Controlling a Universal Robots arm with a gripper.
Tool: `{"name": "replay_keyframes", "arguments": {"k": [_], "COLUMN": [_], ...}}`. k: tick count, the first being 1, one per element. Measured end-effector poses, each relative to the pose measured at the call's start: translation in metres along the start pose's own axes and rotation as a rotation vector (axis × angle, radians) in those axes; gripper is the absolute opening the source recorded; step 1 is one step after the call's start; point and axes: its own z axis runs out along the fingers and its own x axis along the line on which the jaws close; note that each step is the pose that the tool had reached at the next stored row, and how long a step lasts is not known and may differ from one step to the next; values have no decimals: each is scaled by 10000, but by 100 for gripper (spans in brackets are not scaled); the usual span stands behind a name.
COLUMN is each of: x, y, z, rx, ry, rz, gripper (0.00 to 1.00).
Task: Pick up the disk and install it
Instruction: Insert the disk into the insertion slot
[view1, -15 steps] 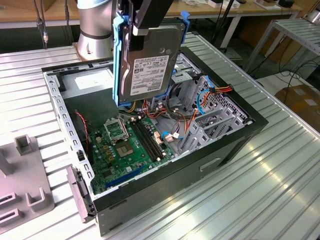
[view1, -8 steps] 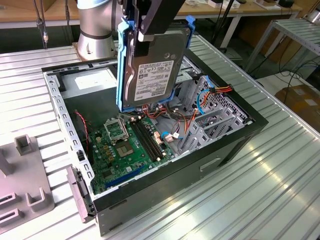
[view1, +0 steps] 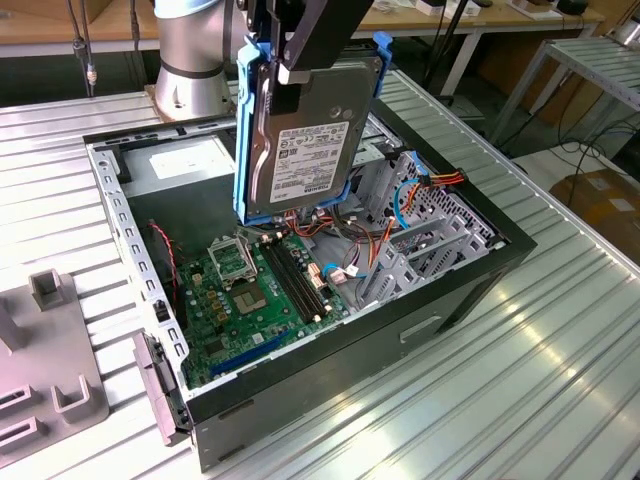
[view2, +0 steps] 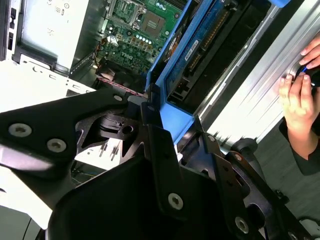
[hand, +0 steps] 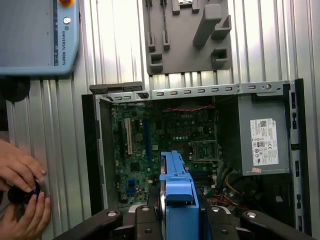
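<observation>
**Above the open case: disk held on edge**

Over the motherboard (view1: 250, 290), your gripper (view1: 300, 62) is pinched on the top edge of the disk (view1: 305, 135), fingers closed on its blue bracket. The disk hangs nearly upright, label facing the exterior view, its lower edge apart from the board beneath. In the first wrist view the disk (hand: 177, 187) shows edge-on between the black fingers.

Below it the case (view1: 480, 270) lies lidless, open upward. The cage (view1: 430, 235) with its red and orange cables crowds the exterior view's right side. The power supply (view1: 190, 165) fills the far end, and the grey rim runs along the exterior view's left.

Around the case, the ribbed metal table (view1: 520, 400) is bare on the exterior view's right. A grey fixture (view1: 50, 385) sits on its left. In the first wrist view, a person's hands (hand: 20, 197) rest on the table apart from the case, near a pendant (hand: 35, 35).

Farther off stand wooden benches and a cardboard box (view1: 600, 200).
</observation>
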Motion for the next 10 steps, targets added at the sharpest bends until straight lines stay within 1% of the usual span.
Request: {"name": "replay_keyframes", "arguments": {"k": [3,5,9,10], "x": [2,0,-7,-11], "y": [-3,-31,-132,-183], "z": [0,1,1,1], "rx": [0,1,0,1], "ry": [2,5,4,4], "rz": [0,-1,0,0], "gripper": [37,37,37,37]}}
